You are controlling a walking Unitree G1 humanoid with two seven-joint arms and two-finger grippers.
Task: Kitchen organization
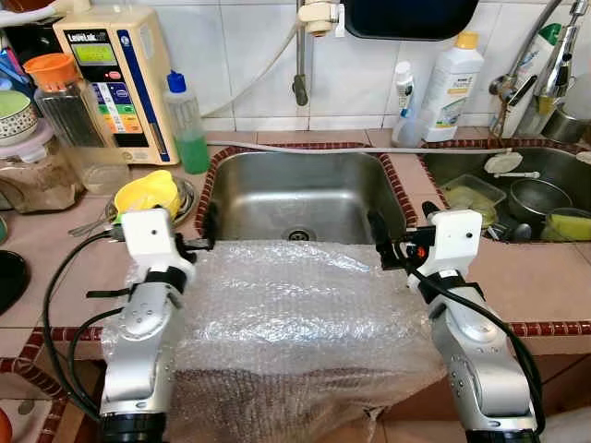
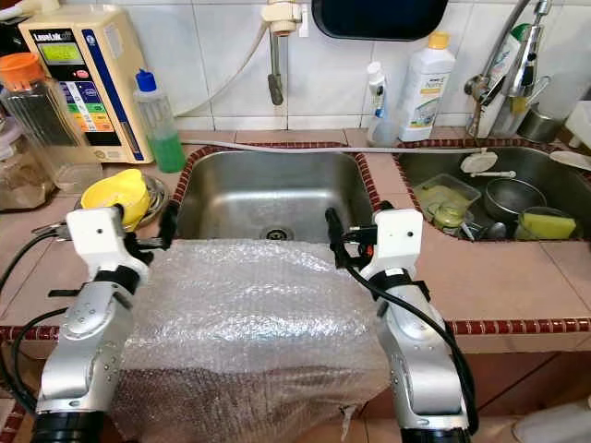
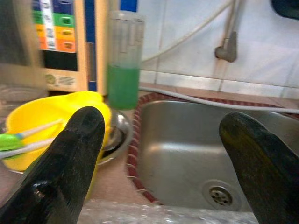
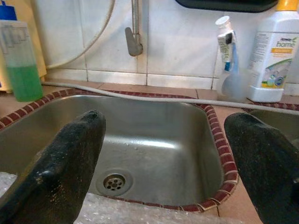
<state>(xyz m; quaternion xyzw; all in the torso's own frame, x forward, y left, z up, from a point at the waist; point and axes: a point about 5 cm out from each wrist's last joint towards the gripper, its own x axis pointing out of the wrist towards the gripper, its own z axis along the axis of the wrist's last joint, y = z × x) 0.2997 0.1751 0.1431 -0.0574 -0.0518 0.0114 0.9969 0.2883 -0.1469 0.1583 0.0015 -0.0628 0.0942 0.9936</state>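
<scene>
Brushed steel sink (image 1: 305,198) — dull sheen; clear, crinkly bubble wrap (image 1: 295,314); counter (image 1: 545,277) seemingly matt tile.

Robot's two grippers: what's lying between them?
Bubble wrap stretches from the left gripper to the right gripper, draped over the counter's front edge, seen in both eye views.

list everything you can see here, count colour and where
bubble wrap sheet: 1, clear, draped over the counter's front edge below the sink
sink: 1, steel, centre, empty basin
second sink: 1, steel, to the right, holding dishes
faucet spout: 1, grey, on the wall above the centre sink
soap bottle: 1, clear with green liquid and blue cap, left of the sink
yellow bowl: 1, yellow, left counter
water ioniser: 1, cream, back left
white bottle: 1, white with yellow cap, back right
left end effector: 1, black fingers open, at the wrap's left corner
right end effector: 1, black fingers open, at the wrap's right corner
</scene>
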